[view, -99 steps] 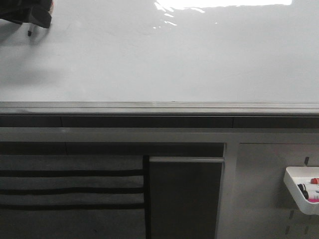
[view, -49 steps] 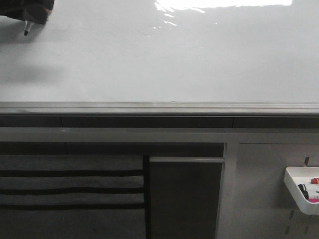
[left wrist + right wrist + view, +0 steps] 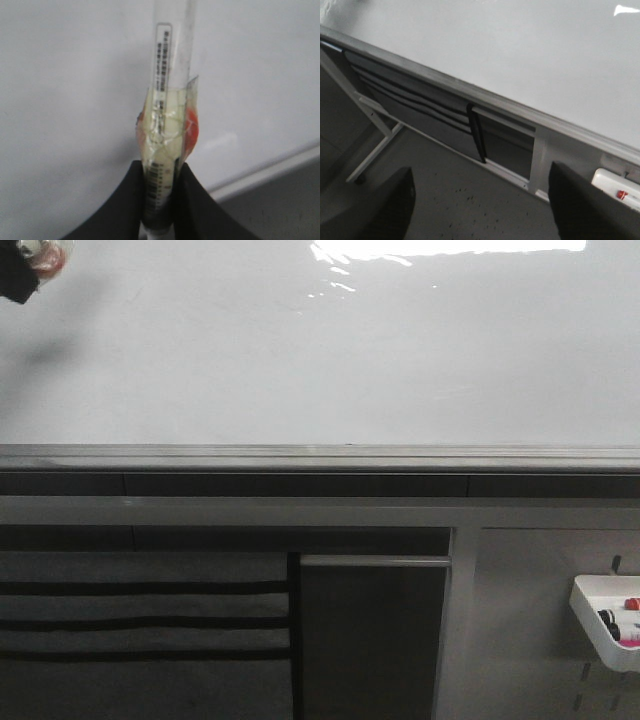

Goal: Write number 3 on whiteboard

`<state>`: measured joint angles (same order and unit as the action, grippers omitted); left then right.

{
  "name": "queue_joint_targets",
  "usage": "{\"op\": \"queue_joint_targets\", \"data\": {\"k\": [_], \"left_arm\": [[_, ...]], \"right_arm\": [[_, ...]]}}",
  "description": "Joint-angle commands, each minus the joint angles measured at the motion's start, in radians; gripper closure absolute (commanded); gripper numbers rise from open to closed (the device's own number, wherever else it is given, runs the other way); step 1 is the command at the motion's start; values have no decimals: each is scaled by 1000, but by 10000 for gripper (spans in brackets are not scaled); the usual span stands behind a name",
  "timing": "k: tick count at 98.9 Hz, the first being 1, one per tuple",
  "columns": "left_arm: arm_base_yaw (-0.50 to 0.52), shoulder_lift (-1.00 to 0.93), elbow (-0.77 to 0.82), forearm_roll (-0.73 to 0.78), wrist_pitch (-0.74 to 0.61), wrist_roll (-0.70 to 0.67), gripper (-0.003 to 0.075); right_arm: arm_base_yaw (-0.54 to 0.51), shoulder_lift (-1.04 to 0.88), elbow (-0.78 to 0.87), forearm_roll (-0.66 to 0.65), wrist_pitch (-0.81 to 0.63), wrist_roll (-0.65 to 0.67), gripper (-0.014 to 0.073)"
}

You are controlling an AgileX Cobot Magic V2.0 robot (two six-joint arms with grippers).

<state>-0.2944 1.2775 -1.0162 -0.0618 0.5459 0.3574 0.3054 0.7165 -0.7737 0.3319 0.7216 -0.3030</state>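
Glossy board, matt rail

The whiteboard (image 3: 350,350) is smooth and glossy with glare; its lower rail (image 3: 320,455) looks dull grey metal.

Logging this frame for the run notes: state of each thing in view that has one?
whiteboard: blank where visible, no digit drawn, glare at the top.
marker: clamped in the left tool, wrapped in tape, tip out of view.
left tool: shut on the marker.
right tool: open, holding nothing.
white tray: hung on the grey panel, markers inside.
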Motion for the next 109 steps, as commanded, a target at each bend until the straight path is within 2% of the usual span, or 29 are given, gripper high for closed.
{"op": "queue_joint_targets", "data": {"k": [1, 9, 19, 30, 40, 56, 72, 94, 109], "left_arm": [[-50, -73, -35, -56, 166, 134, 738], [-110, -95, -35, -131, 341, 255, 738], [-191, -102, -35, -236, 449, 352, 738], [-296, -102, -35, -269, 465, 413, 738], [-377, -102, -35, -269, 449, 470, 738], [-463, -102, -35, -269, 391, 501, 738], [-501, -102, -35, -269, 382, 509, 738], [-501, -102, -35, -269, 378, 509, 738], [-501, -102, -35, -269, 365, 509, 738]], "right_arm": [[3, 49, -85, 47, 54, -51, 95], [3, 112, -134, 114, 138, -184, 95], [10, 187, -172, 234, 218, -391, 95], [67, 279, -191, 375, 236, -606, 95], [136, 353, -206, 414, 218, -778, 95], [236, 453, -267, 429, 193, -798, 95], [304, 525, -337, 429, 175, -814, 97], [329, 571, -374, 433, 175, -818, 181], [333, 578, -374, 437, 169, -822, 191]]}}
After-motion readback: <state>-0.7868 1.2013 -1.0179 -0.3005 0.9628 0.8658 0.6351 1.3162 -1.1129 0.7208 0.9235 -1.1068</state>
